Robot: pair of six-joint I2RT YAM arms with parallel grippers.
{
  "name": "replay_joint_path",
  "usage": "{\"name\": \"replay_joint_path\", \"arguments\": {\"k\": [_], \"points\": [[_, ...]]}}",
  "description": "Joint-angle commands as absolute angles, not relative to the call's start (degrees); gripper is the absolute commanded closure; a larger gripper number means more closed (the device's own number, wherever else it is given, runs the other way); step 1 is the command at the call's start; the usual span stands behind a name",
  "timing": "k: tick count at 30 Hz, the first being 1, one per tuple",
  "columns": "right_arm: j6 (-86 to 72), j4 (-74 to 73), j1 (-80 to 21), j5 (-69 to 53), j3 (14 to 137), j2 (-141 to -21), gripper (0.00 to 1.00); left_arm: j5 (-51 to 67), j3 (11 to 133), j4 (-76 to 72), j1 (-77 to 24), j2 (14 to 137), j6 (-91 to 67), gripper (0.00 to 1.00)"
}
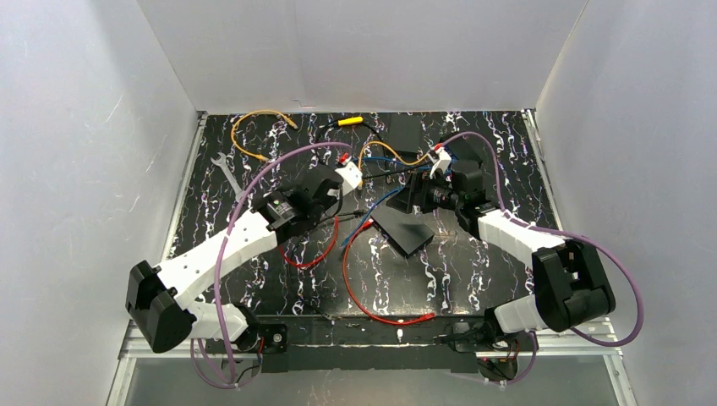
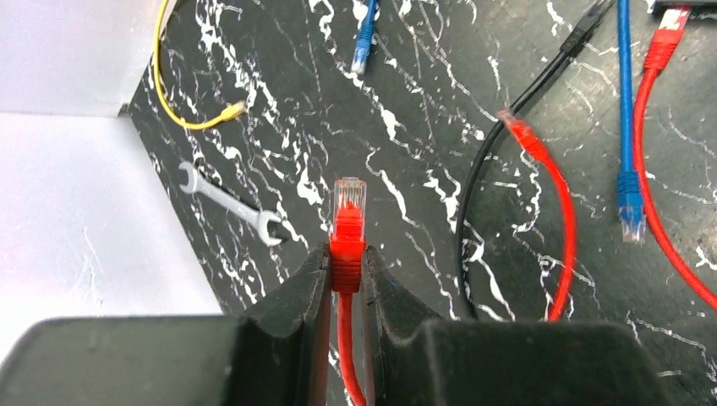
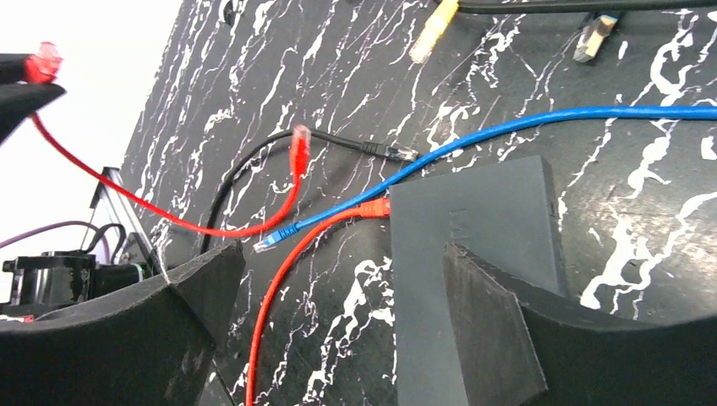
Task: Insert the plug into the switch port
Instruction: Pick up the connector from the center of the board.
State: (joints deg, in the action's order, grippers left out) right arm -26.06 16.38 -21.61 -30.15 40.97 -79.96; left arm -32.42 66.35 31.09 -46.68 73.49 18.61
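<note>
My left gripper (image 2: pixel 347 269) is shut on the red boot of a red cable's plug (image 2: pixel 347 211). The clear plug tip sticks out past the fingertips, above the marbled black table. From above, that gripper (image 1: pixel 347 173) hangs left of the switch (image 1: pixel 404 227), a flat dark grey box. My right gripper (image 3: pixel 342 279) stands open, one finger (image 3: pixel 486 321) over the switch (image 3: pixel 473 211), the other (image 3: pixel 203 288) left of it. Another red plug (image 3: pixel 372 209) sits at the switch's left edge. The held plug (image 3: pixel 42 59) shows far left.
Loose cable ends lie around: a red plug (image 3: pixel 300 148), a black one (image 3: pixel 397 152), a blue one (image 3: pixel 275 238), a yellow one (image 3: pixel 431 25). A small wrench (image 1: pixel 227 173) lies at left, a yellow cable (image 1: pixel 254 127) behind it. A second dark box (image 1: pixel 406 128) sits at the back. White walls enclose the table.
</note>
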Motion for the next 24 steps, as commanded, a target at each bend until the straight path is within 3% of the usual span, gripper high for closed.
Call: {"name": "replay_joint_path", "arguments": {"k": [1,15,24], "points": [[-32.96,25.28,-23.22,-29.70,39.00,-78.18,0.06,-33.00,62.31,20.33,-49.17,71.86,20.55,1.00],[-62.23,41.18,-35.07,-12.26,34.64,-78.19,0.15,-29.46,49.72,4.83,-56.00,68.70,22.58,1.00],[-66.85,30.13,-40.65,-4.41,40.01,-78.22,0.27,-30.05,44.66,-3.22,-59.06,67.90,25.71,1.00]]}}
